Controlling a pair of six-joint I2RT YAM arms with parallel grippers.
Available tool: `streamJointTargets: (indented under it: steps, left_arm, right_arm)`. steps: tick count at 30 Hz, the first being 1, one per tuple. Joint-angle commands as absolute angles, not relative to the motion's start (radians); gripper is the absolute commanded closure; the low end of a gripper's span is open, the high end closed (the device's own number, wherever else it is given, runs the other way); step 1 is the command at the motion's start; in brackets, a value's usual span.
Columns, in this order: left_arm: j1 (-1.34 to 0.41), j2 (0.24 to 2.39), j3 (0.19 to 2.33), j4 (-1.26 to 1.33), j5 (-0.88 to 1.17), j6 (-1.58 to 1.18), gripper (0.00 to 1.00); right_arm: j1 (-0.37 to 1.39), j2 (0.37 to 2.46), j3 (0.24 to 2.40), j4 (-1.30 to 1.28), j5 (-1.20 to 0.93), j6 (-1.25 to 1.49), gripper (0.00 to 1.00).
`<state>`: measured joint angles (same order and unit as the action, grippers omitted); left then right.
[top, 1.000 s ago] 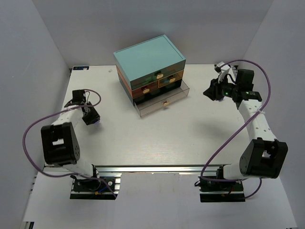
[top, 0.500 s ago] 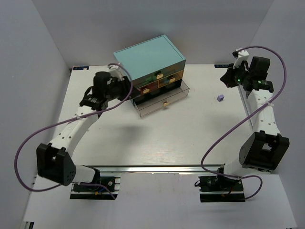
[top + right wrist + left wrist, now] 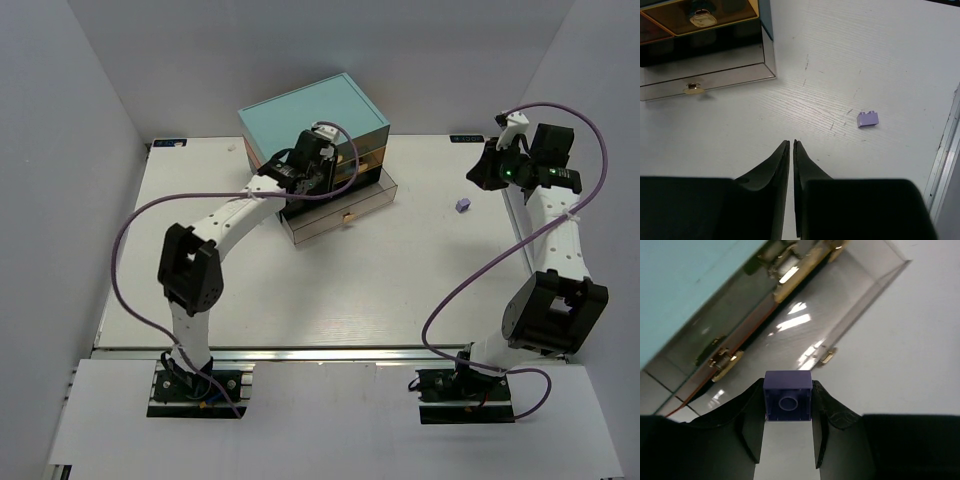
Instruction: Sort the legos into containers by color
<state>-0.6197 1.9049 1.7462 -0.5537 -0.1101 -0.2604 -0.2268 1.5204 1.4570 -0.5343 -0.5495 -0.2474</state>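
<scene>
My left gripper (image 3: 312,165) is shut on a dark purple lego brick (image 3: 788,395), its hollow underside toward the camera. It hovers over the open bottom drawer (image 3: 840,305) of the light-teal-topped mini chest (image 3: 310,120). The open clear drawer (image 3: 345,212) sticks out toward the front with a tan knob (image 3: 827,357). A pale lilac lego (image 3: 462,205) lies on the table at the right; it also shows in the right wrist view (image 3: 868,119). My right gripper (image 3: 791,144) is shut and empty, held above the table near the right edge (image 3: 480,170).
The chest's upper drawers with orange fronts (image 3: 700,20) and tan knobs (image 3: 725,360) are closed. The table's right rail (image 3: 945,160) runs close to the lilac brick. White walls close in the left and right sides.
My left arm swung from the table's left side to the chest and now holds the purple brick over the open drawer. My right gripper rose and drew back, leaving the lilac brick exposed on the table.
</scene>
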Motion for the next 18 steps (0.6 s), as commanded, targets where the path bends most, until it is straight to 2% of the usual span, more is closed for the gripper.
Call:
streamJointTargets:
  steps: [1,5,6,7,8,9,10,12,18]
  left_arm:
    - [-0.632,1.955,1.857,-0.652,-0.302,-0.201,0.84]
    - [-0.644,2.028,1.913,-0.673,-0.354,-0.186,0.71]
    - [-0.644,2.036,1.917,-0.676,-0.357,-0.184,0.62]
    - [-0.644,2.048,1.917,-0.675,-0.356,-0.184,0.57]
    - [-0.653,2.052,1.917,-0.675,-0.353,-0.183,0.52]
    - [-0.653,2.054,1.914,-0.672,-0.348,-0.183,0.41]
    - [-0.653,2.054,1.913,-0.67,-0.348,-0.183,0.37]
    - [-0.653,2.052,1.914,-0.67,-0.338,-0.183,0.34]
    - [-0.653,2.03,1.925,-0.672,-0.319,-0.198,0.31]
  right_arm:
    - [-0.241,1.531,1.502,-0.552,-0.566,-0.259,0.87]
    - [-0.253,1.545,1.511,-0.557,-0.572,-0.267,0.83]
    - [-0.255,1.546,1.511,-0.558,-0.574,-0.267,0.79]
    - [-0.255,1.546,1.511,-0.56,-0.574,-0.271,0.76]
    - [-0.255,1.555,1.514,-0.569,-0.575,-0.275,0.71]
    - [-0.256,1.557,1.519,-0.575,-0.574,-0.279,0.56]
    - [-0.255,1.563,1.522,-0.578,-0.568,-0.282,0.49]
    - [-0.256,1.571,1.522,-0.586,-0.551,-0.284,0.39]
    - [-0.249,1.635,1.562,-0.652,-0.468,-0.328,0.36]
